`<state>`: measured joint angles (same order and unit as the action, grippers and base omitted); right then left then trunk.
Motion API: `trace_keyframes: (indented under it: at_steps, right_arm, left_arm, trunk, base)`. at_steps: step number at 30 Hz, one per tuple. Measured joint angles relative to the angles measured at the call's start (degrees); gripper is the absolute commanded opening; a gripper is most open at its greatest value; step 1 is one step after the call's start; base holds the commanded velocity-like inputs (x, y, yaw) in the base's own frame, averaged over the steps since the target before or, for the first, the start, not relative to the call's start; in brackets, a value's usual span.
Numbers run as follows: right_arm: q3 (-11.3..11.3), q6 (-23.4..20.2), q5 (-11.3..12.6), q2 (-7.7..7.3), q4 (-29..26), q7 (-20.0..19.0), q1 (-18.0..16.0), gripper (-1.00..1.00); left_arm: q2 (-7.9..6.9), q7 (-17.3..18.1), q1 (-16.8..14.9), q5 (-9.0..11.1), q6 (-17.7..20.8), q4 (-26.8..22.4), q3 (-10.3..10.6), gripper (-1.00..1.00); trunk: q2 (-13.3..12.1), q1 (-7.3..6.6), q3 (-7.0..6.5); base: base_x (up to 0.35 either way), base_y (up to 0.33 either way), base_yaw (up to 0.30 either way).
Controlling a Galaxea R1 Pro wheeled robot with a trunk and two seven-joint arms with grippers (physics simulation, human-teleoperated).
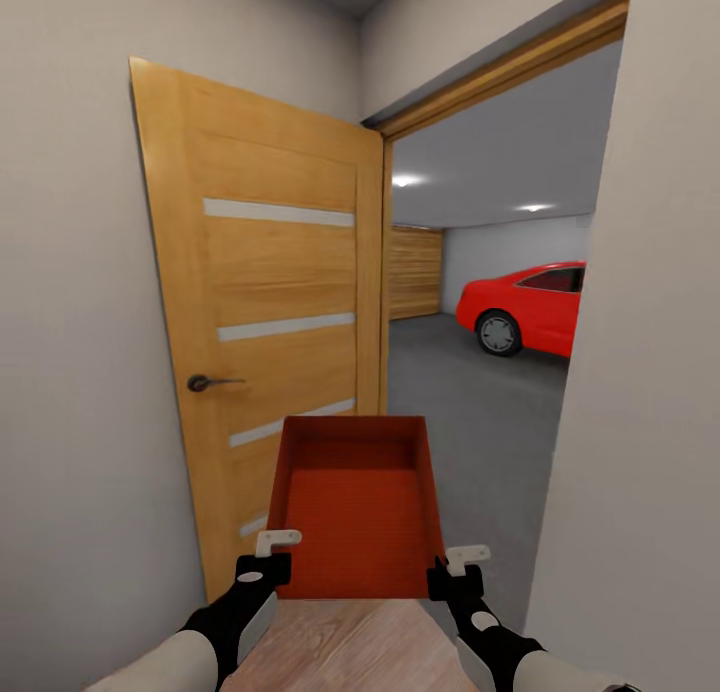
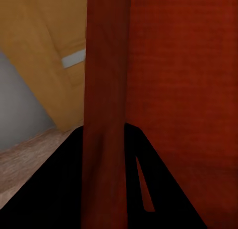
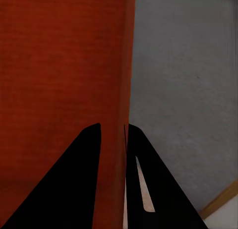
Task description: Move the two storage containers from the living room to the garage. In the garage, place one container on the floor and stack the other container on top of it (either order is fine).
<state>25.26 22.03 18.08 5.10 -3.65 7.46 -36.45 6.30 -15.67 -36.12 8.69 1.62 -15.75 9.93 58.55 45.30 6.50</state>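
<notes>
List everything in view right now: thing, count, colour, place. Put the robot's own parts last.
Storage container: one, orange-red, held out in front at the doorway, both side walls gripped.
Door: one, light wood with pale strips and a dark handle, swung open on the left.
Car: one, red, parked in the garage beyond the doorway.
Garage door: one, wooden planks, far wall.
Floor: dark grey concrete past the threshold.
Wood-plank flooring: light, under the robot.
Left gripper: black, shut on the container's left wall.
Right gripper: black, shut on its right wall.
</notes>
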Motion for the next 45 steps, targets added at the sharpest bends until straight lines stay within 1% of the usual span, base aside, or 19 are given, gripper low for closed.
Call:
trace_keyframes:
  at_steps: [19, 45]
  right_arm:
    - [0.05, 0.03, 0.08, 0.00, 0.03, -0.02, 0.00, -1.00]
    - [0.12, 0.07, 0.12, 0.01, -0.06, 0.03, -0.01, -1.00]
  left_arm:
    - [0.00, 0.00, 0.00, 0.04, -0.02, 0.02, 0.05, -1.00]
    - [-0.06, 0.03, 0.01, 0.20, -0.08, -0.06, 0.21, -1.00]
  trunk:
    - [0.00, 0.00, -0.55]
    - [0.00, 0.02, -1.13]
  base:
    - [0.184, 0.277, -0.271]
    - [0.012, 0.012, -0.269]
